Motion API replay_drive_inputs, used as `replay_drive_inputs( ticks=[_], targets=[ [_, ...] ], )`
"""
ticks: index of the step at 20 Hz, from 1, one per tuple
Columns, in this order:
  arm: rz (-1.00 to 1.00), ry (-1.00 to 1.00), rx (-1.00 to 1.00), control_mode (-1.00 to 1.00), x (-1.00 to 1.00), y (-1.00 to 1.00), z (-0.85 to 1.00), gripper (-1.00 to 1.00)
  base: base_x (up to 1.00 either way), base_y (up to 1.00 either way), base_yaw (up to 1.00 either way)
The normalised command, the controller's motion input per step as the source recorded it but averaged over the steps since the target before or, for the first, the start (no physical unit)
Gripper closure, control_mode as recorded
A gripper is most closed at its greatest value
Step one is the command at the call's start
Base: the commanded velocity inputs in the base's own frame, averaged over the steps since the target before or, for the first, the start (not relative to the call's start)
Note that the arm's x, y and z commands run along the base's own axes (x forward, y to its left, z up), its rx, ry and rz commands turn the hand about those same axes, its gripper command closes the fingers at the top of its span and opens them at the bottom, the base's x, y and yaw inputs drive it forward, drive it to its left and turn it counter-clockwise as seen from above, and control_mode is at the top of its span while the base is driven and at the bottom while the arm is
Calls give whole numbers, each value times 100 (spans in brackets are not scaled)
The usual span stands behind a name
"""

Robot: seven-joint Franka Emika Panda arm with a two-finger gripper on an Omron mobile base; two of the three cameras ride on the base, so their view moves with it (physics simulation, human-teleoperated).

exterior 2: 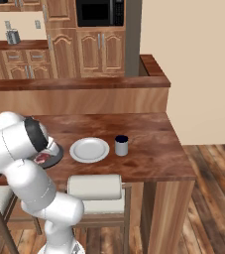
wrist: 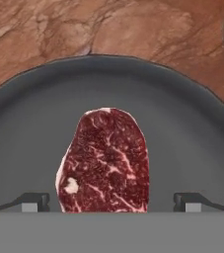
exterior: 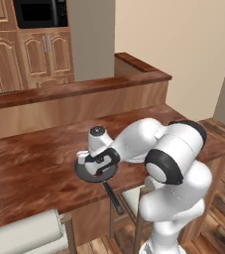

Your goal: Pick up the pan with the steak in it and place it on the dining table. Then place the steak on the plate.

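So the pan (wrist: 182, 123) is sitting on the dining tabletop (exterior 2: 148, 149) next to the plate (exterior 2: 89, 150), and the pincer (wrist: 111, 201) is hanging right over the steak (wrist: 103, 160), fingers spread wide either side of it, gripping nothing, steak's long axis running between them.
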Motion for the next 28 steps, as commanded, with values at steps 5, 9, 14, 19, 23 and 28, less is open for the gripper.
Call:
replay_drive_inputs(
  ticks=[5, 9, 14, 19, 23, 28],
  targets=[
    [0, 0, 0, -100, 12, 9, -25, -100, 0, 0, 0],
    [0, 0, 0, -100, 13, 1, -34, -100, 0, 0, 0],
    [0, -1, 0, -100, 12, 1, -30, 100, 0, 0, 0],
    [0, 0, 0, -100, 1, 0, -3, 100, 0, 0, 0],
    [0, -4, 1, -100, 0, 0, 2, 100, 0, 0, 0],
    [-2, -6, 2, -100, 0, -2, 21, 100, 0, 0, 0]
  ],
)
